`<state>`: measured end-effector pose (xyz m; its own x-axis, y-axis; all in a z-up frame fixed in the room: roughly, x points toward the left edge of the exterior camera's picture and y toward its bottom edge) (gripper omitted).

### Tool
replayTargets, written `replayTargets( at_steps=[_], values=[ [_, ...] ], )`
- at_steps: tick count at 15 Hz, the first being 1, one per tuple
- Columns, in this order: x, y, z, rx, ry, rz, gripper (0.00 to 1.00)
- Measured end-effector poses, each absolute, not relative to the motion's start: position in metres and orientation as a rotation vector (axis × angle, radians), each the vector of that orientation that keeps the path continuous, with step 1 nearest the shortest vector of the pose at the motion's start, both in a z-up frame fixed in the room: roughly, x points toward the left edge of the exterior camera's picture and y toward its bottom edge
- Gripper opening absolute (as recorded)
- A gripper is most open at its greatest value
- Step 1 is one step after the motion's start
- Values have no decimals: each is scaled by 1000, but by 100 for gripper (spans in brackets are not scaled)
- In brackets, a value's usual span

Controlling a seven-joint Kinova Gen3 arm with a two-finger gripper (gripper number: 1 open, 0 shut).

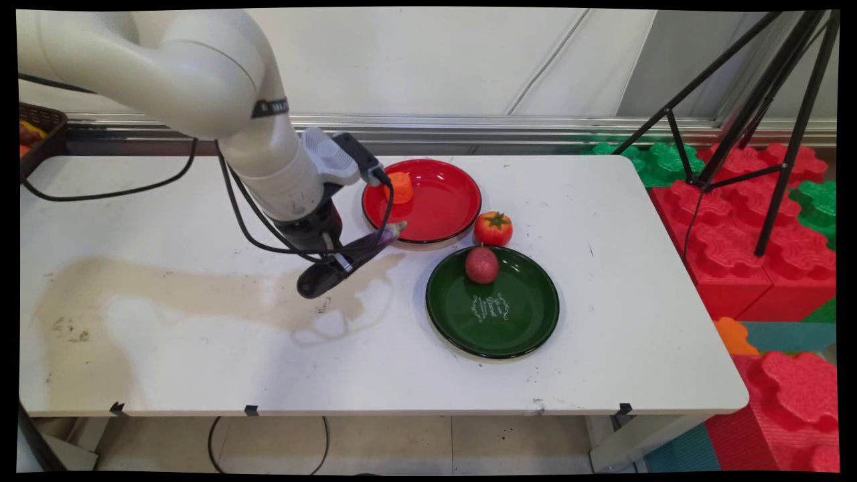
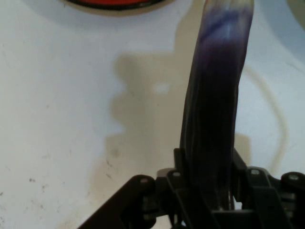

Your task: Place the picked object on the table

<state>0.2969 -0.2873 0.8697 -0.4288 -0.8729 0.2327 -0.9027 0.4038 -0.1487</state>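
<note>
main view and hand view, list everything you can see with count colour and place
eggplant: 1, dark purple, held in the gripper above the table, left of the plates
red plate: 1, red, far middle of table
orange piece: 1, orange, on red plate's left side
tomato: 1, red, on table between the plates
green plate: 1, dark green, near side of red plate
red fruit: 1, dull red, on green plate's far edge
table: 1, white
tripod: 1, black, right
foam blocks: several, red and green, floor right
gripper: 1, black, shut on eggplant
</note>
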Motion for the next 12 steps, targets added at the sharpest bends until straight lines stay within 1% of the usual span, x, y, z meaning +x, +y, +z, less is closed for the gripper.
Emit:
replayTargets(
  at_steps=[6, 10, 11, 12],
  values=[
    [299, -300, 840, 1629, -2554, 350, 0],
    [297, -309, 826, 1610, -2566, 338, 0],
    [297, -310, 825, 1605, -2567, 339, 100],
    [296, -311, 824, 1600, -2569, 342, 100]
  ],
)
